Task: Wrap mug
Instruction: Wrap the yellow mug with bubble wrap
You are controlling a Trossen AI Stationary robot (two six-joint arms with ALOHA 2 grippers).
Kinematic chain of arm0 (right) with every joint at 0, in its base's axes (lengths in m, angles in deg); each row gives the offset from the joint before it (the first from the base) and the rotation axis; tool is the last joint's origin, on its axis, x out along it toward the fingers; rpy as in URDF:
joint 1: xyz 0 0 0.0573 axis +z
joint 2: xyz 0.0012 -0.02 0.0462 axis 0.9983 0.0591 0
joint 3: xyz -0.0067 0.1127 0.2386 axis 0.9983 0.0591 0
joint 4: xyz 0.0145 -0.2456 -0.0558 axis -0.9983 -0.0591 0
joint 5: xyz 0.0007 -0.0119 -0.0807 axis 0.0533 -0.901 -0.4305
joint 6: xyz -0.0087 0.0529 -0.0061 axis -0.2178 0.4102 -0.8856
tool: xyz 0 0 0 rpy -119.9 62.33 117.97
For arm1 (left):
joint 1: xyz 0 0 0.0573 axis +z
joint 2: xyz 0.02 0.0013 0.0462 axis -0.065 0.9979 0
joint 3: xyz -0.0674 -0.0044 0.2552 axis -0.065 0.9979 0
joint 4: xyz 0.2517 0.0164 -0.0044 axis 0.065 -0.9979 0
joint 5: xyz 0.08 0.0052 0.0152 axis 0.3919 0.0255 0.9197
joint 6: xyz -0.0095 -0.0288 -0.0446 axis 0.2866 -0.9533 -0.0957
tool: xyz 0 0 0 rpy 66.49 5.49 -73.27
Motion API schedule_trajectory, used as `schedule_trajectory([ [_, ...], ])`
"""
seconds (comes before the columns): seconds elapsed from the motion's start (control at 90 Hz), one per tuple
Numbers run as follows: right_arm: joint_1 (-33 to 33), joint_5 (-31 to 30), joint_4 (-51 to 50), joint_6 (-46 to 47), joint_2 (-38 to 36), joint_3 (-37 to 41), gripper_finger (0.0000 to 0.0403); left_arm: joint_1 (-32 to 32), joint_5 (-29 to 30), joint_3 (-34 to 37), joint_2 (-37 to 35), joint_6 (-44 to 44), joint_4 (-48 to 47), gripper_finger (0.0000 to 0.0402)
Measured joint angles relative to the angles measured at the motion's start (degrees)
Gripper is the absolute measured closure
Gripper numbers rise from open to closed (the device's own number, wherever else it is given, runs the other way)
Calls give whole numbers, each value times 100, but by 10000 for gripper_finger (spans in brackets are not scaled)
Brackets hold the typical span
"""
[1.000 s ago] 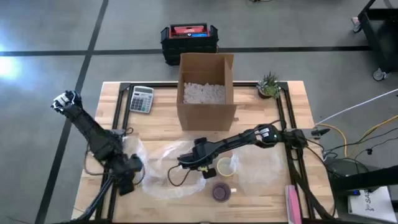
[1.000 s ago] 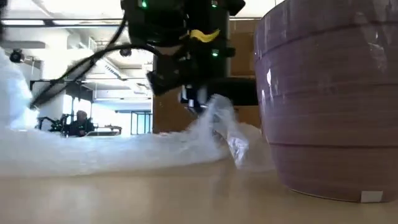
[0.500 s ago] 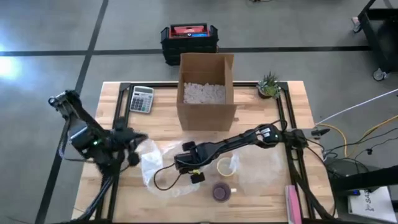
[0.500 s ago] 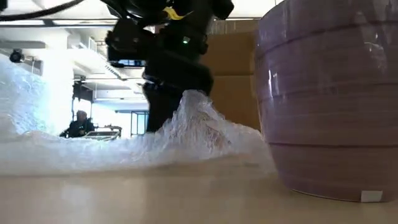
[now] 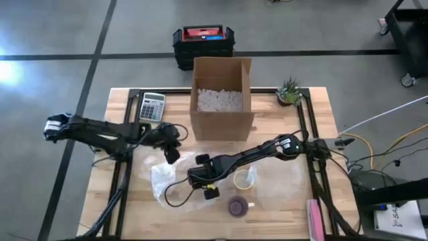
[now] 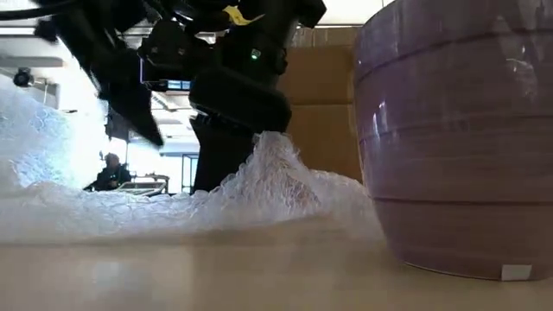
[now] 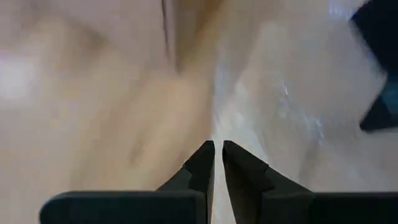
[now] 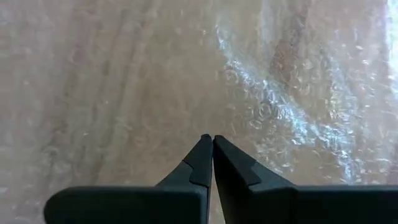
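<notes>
- Mug (image 5: 238,205) sat near the table's (image 5: 281,130) front edge, beside the bubble wrap (image 5: 175,182).
- I had the right gripper (image 8: 212,138) pinched on that wrap.
- Left gripper (image 7: 218,144) hovered nearly closed, holding nothing.

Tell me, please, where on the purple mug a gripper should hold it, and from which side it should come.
Grip the purple mug across its rim, coming from straight above: it stands upright with its mouth open upward, outside the bubble wrap. The handle looks to point right, so keep the fingers off that side.
</notes>
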Motion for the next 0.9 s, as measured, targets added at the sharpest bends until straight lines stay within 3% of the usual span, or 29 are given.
schedule_trajectory([
  [0.2, 23, -7, -12, -35, 0, 87, 403, -490, -846, 88, 47, -420, -866, 381],
  [0.456, -39, -13, -342, -63, -2, 227, 403, -2567, -910, -753, 22, -1990, -2365, 381],
  [0.633, -66, -200, -670, -50, -11, 232, 403, -4146, -834, -1038, 56, -3816, -2260, 381],
  [0.778, -68, -340, -1079, 154, -20, 232, 403, -5422, -385, -951, 194, -5398, -2060, 381],
  [0.9, -68, -362, -1363, 314, -22, 232, 403, -6149, -67, -790, 378, -6523, -1647, 381],
])
